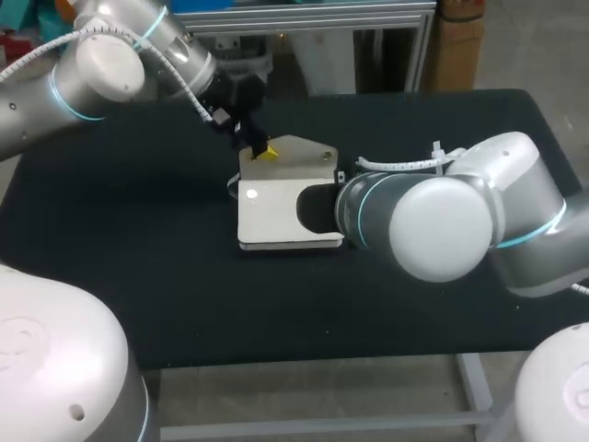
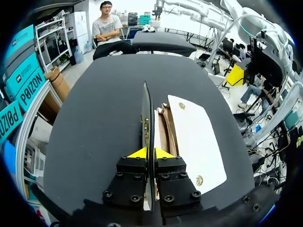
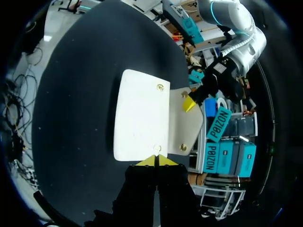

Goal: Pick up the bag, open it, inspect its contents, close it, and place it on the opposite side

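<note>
Opening's on: left claw pinches the flap upright, right claw, pressed together, sits at 3 o'clock on the bag. Next, I'd say, look inside

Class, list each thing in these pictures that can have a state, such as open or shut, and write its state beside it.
bag: lying flat on the table, open, brown lining showing.
flap: unfastened, lifted upright off the bag.
left gripper: shut on the flap, one finger on each side.
right gripper: fingers together, tips at the bag's edge, nothing seen between them.
</note>
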`<state>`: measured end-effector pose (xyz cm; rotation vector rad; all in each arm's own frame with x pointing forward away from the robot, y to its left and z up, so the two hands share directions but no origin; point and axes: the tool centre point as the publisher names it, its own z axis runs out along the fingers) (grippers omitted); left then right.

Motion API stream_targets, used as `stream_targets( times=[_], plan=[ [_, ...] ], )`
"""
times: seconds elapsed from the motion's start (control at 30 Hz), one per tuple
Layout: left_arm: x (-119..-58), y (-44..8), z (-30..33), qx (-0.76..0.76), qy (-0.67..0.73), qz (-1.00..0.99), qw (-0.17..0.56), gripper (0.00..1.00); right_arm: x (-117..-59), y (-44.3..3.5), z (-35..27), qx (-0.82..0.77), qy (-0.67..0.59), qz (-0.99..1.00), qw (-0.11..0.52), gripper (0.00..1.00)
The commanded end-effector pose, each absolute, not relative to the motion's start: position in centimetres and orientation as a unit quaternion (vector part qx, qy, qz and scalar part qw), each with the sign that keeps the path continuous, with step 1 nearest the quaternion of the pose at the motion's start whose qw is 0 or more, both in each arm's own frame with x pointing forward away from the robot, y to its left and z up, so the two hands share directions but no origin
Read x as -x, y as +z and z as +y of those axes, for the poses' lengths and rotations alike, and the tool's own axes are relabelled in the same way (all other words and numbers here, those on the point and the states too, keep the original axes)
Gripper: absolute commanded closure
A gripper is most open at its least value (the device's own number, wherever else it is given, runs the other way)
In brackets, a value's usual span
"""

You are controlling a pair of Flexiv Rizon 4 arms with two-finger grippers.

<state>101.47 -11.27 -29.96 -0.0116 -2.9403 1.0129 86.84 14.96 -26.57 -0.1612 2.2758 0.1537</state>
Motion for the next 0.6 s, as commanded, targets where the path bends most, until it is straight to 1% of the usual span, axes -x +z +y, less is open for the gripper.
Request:
stream_targets(
  times=[0.03,0.17,0.23,0.6],
  plan=[
    [-100.6,-30.6,-11.2,-0.014,0.331,-0.943,-0.02,1.0,-86.6,-27.9,15.9,0.051,0.056,0.861,0.502,1.0],
    [-100.5,-31.2,-11.1,-0.029,0.334,-0.942,-0.018,1.0,-86.2,-28.8,16.0,0.031,0.061,0.87,0.488,1.0],
    [-100.5,-31.2,-11.1,-0.029,0.334,-0.942,-0.018,1.0,-86.1,-29.3,15.9,0.009,0.056,0.881,0.469,1.0],
    [-100.5,-31.2,-11.1,-0.029,0.334,-0.942,-0.018,1.0,-86.1,-29.3,15.9,0.009,0.056,0.881,0.469,1.0]
  ],
)
